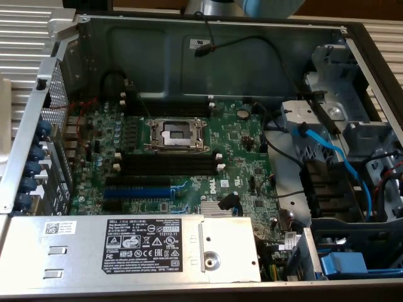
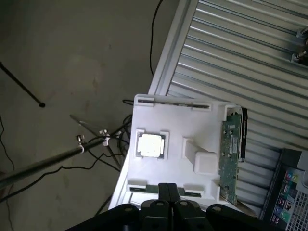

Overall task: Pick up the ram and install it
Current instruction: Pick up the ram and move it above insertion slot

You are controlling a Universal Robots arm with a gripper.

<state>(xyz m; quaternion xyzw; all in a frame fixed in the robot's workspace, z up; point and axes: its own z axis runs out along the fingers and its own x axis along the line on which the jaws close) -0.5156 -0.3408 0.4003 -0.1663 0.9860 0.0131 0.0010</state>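
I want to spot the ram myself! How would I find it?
Look for the white tray at the edge of the ribbed metal surface. Along its side nearest those ribs lies the ram. It is the long, narrow green stick, unlike the square silver chip in the same tray.

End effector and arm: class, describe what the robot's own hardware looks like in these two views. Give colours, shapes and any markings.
The end effector is black. It has two blocky, square-tipped fingers rising from a glossy, rounded housing, with no markings visible. The arm, seen in the exterior view, has a pale blue section beside a silvery grey one.
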